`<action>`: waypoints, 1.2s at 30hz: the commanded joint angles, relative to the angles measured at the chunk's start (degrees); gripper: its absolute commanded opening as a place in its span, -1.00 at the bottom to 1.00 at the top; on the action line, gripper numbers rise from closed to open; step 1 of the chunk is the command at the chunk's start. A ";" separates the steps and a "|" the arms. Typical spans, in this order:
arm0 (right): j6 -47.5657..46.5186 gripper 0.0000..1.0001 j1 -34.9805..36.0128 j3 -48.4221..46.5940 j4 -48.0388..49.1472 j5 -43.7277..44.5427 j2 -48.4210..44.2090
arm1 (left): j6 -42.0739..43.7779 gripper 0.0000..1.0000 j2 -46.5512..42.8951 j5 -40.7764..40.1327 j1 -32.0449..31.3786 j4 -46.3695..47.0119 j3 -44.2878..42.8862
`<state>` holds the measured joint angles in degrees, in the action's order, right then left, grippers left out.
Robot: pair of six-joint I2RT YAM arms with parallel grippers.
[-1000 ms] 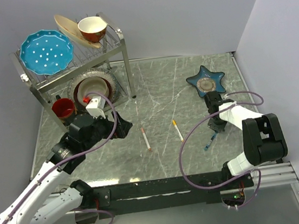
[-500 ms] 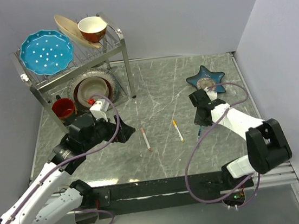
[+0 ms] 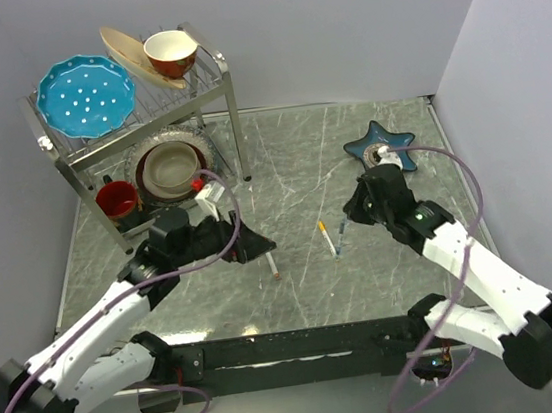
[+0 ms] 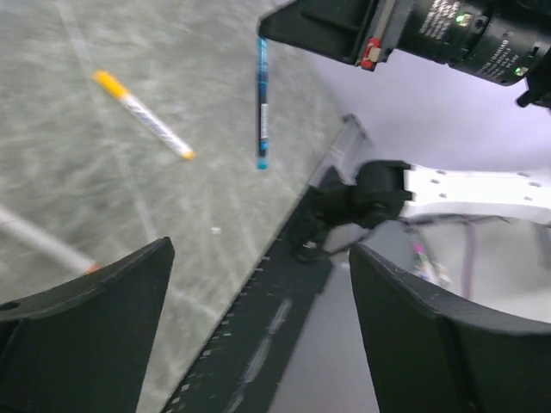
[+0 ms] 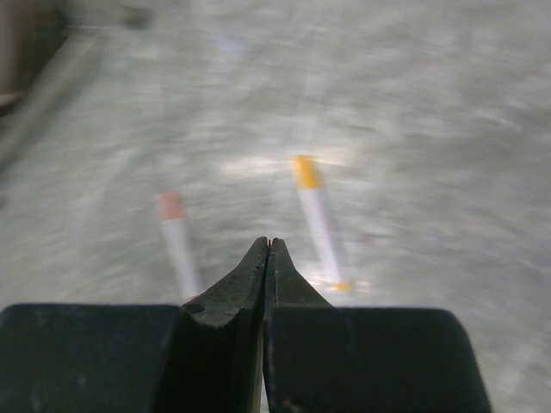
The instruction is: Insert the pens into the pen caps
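Right pincer [image 5: 269, 248] pinches the blue pen [image 4: 262, 103] by its top, dangling over the tabletop [image 3: 291, 164]. Left pincer [image 4: 258, 258] gapes wide beside the pink-ended pen [image 5: 178, 241]. Slim grip, so a jolt could swing it loose.

On your table [image 3: 291, 164], left pen [image 3: 273, 264] and middle pen [image 3: 327, 239] lie side by side; the third pen [image 3: 343, 234] hangs from the right gripper [image 3: 351, 214] just right of them, dish [image 3: 359, 146] behind, rack [image 3: 233, 101] back-left
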<state>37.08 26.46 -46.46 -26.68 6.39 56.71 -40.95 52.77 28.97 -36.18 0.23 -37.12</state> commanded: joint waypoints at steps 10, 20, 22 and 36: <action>10.46 -1.00 10.18 1.11 24.65 -13.86 -5.38 | -7.92 0.41 7.43 10.94 -2.22 21.22 -1.45; 10.47 -1.00 13.27 0.58 26.59 -13.16 -7.40 | -2.82 0.32 11.56 6.18 -4.86 14.00 -7.00; 10.56 -1.00 13.62 0.75 26.59 -13.16 -7.23 | -3.43 0.27 12.52 6.45 -5.39 14.97 -7.61; 2.93 -0.03 15.12 -1.34 28.27 -9.76 -6.52 | 1.38 -0.98 7.45 -0.48 -5.57 4.90 -8.66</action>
<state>46.15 41.47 -44.60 0.27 -6.17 50.39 -43.70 65.36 33.98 -42.76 11.64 -43.22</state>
